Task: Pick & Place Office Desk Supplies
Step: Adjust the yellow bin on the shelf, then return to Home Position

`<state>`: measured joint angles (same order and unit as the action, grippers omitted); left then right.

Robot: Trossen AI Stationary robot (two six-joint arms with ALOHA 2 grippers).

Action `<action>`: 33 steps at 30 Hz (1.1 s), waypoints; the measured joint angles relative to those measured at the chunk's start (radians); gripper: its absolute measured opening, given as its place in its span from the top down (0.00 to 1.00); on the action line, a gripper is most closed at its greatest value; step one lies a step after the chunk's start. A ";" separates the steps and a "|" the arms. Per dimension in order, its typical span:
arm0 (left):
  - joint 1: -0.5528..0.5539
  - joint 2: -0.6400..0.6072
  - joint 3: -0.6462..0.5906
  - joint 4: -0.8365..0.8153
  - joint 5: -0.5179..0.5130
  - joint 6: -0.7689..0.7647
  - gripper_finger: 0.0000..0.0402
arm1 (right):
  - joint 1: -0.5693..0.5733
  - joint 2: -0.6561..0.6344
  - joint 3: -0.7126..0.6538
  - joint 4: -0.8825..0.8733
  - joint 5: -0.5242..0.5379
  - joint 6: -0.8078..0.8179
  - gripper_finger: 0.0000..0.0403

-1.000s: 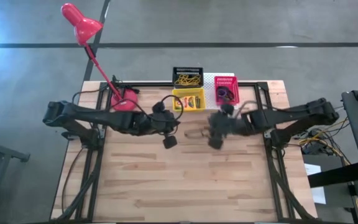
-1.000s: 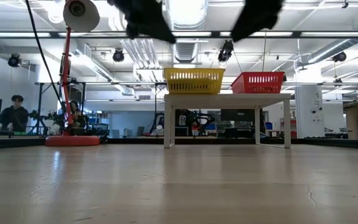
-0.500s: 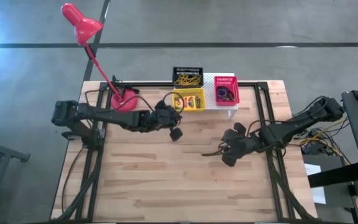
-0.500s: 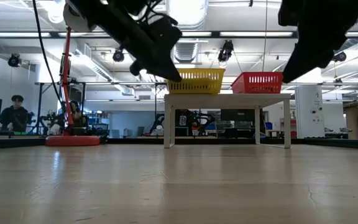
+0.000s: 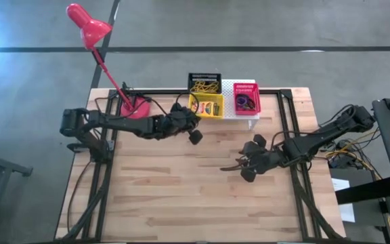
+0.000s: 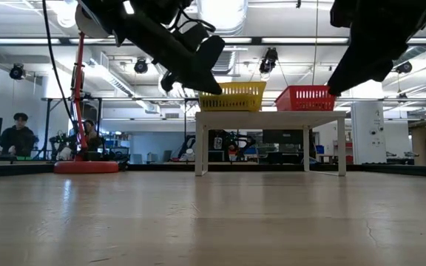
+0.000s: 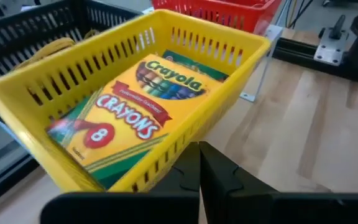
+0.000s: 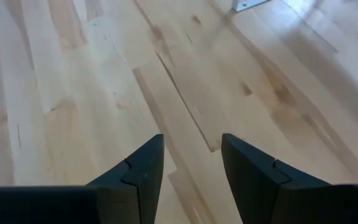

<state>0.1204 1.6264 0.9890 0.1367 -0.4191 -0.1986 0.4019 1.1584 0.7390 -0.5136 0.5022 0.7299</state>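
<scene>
The left gripper [image 5: 193, 133] hung just in front of the yellow basket [image 5: 206, 108], its fingers [image 7: 219, 180] clenched together with nothing between them. In the left wrist view the basket sat just beyond the fingertips, and a crayon box [image 7: 129, 112] lay flat inside it, apart from the fingers. The black basket [image 5: 204, 83], holding tan rubber bands [image 5: 204, 87], stood directly behind the yellow one. The red basket [image 5: 246, 97] sat to their right on the white riser [image 5: 230, 88], with small dark rings [image 5: 244, 102] inside.

The right gripper [image 5: 234, 167] was well away from the baskets, over bare wood on the right half of the table [image 5: 181, 196]. Its fingers [image 8: 143, 171] stood apart, and the right wrist view showed only planks in the gap between them; they grasped nothing.

In the low view the yellow and red baskets appeared side by side atop the riser, with both arms dark above them. A red lamp [image 5: 92, 30] stood at the table's back left corner. A person [image 6: 17, 137] sat in the room beyond the table.
</scene>
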 joint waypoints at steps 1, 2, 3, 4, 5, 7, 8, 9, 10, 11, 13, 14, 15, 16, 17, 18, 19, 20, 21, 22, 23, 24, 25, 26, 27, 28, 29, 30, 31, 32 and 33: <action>0.000 0.000 0.000 0.001 0.000 0.000 1.00 | 0.000 0.000 0.000 -0.002 0.000 0.000 0.61; -0.001 0.000 0.000 0.001 0.001 0.000 1.00 | 0.000 0.000 0.000 0.000 0.001 -0.001 0.62; -0.003 0.000 0.000 0.001 0.011 0.000 1.00 | 0.000 0.000 0.000 0.000 0.005 -0.005 0.62; -0.006 -0.003 0.000 0.001 0.027 0.000 1.00 | 0.002 0.000 0.000 0.000 0.016 -0.013 0.62; -0.011 -0.007 0.000 0.001 0.045 -0.001 1.00 | 0.005 0.000 0.000 0.001 0.026 -0.020 0.62; -0.031 -0.018 0.004 -0.005 0.072 -0.004 1.00 | 0.009 -0.007 0.000 0.001 0.046 -0.048 0.63; -0.047 -0.022 0.009 -0.006 0.076 -0.005 1.00 | 0.012 -0.012 0.000 0.002 0.056 -0.056 0.63; -0.063 -0.029 0.011 -0.004 0.078 -0.005 1.00 | 0.013 -0.016 0.000 0.002 0.063 -0.062 0.63; -0.081 -0.037 0.011 -0.009 0.081 -0.005 1.00 | 0.014 -0.019 0.000 0.003 0.071 -0.073 0.63; -0.101 -0.040 0.012 -0.012 0.080 -0.004 1.00 | 0.020 -0.020 -0.001 0.003 0.076 -0.079 0.63; -0.143 -0.047 0.013 -0.026 0.074 0.000 1.00 | 0.032 -0.022 -0.006 0.002 0.097 -0.091 0.63; -0.166 -0.048 0.013 -0.038 0.069 0.000 1.00 | 0.041 -0.022 -0.012 0.001 0.119 -0.096 0.63; -0.189 -0.048 0.013 -0.047 0.061 0.000 1.00 | 0.052 -0.023 -0.019 0.003 0.147 -0.094 0.64; -0.213 -0.048 0.013 -0.066 0.053 -0.001 1.00 | 0.062 -0.023 -0.029 0.005 0.173 -0.089 0.64; -0.237 -0.048 0.012 -0.087 0.040 -0.004 1.00 | 0.074 -0.024 -0.041 0.012 0.190 -0.088 0.64; -0.261 -0.047 0.009 -0.096 0.026 -0.006 1.00 | 0.084 -0.026 -0.055 0.030 0.195 -0.098 0.65; -0.285 -0.047 0.003 -0.096 0.014 -0.008 1.00 | 0.097 -0.029 -0.073 0.056 0.195 -0.121 0.65; -0.306 -0.047 -0.005 -0.097 0.007 -0.009 1.00 | 0.112 -0.034 -0.095 0.086 0.193 -0.150 0.66; -0.325 -0.047 -0.013 -0.095 0.002 -0.012 1.00 | 0.125 -0.045 -0.120 0.120 0.178 -0.178 0.67; -0.341 -0.047 -0.023 -0.092 0.000 -0.018 1.00 | 0.134 -0.062 -0.145 0.157 0.152 -0.206 0.68; -0.356 -0.047 -0.034 -0.089 -0.006 -0.024 1.00 | 0.140 -0.086 -0.170 0.202 0.115 -0.231 0.69; -0.367 -0.047 -0.045 -0.082 -0.011 -0.034 1.00 | 0.142 -0.120 -0.195 0.247 0.077 -0.259 0.71; -0.376 -0.047 -0.057 -0.074 -0.017 -0.046 1.00 | 0.142 -0.162 -0.223 0.284 0.040 -0.291 0.72; -0.383 -0.047 -0.068 -0.068 -0.023 -0.060 1.00 | 0.141 -0.210 -0.251 0.314 0.006 -0.325 0.74; -0.385 -0.047 -0.080 -0.060 -0.029 -0.074 1.00 | 0.134 -0.263 -0.279 0.339 -0.026 -0.355 0.76; -0.385 -0.047 -0.091 -0.053 -0.030 -0.086 1.00 | 0.126 -0.322 -0.306 0.359 -0.061 -0.387 0.78; -0.385 -0.047 -0.102 -0.045 -0.031 -0.098 1.00 | 0.115 -0.385 -0.335 0.382 -0.103 -0.415 0.80; -0.384 -0.047 -0.112 -0.038 -0.034 -0.107 1.00 | 0.101 -0.451 -0.363 0.403 -0.145 -0.441 0.82; -0.383 -0.047 -0.121 -0.027 -0.036 -0.113 1.00 | 0.084 -0.518 -0.393 0.421 -0.186 -0.461 0.84; -0.381 -0.047 -0.128 -0.013 -0.038 -0.113 1.00 | 0.068 -0.582 -0.424 0.434 -0.223 -0.479 0.86; -0.379 -0.047 -0.135 0.001 -0.038 -0.113 1.00 | 0.051 -0.642 -0.453 0.440 -0.254 -0.497 0.87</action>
<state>-0.2582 1.5795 0.8543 0.1379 -0.4568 -0.3116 0.4531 0.5168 0.2859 -0.0738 0.2484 0.2331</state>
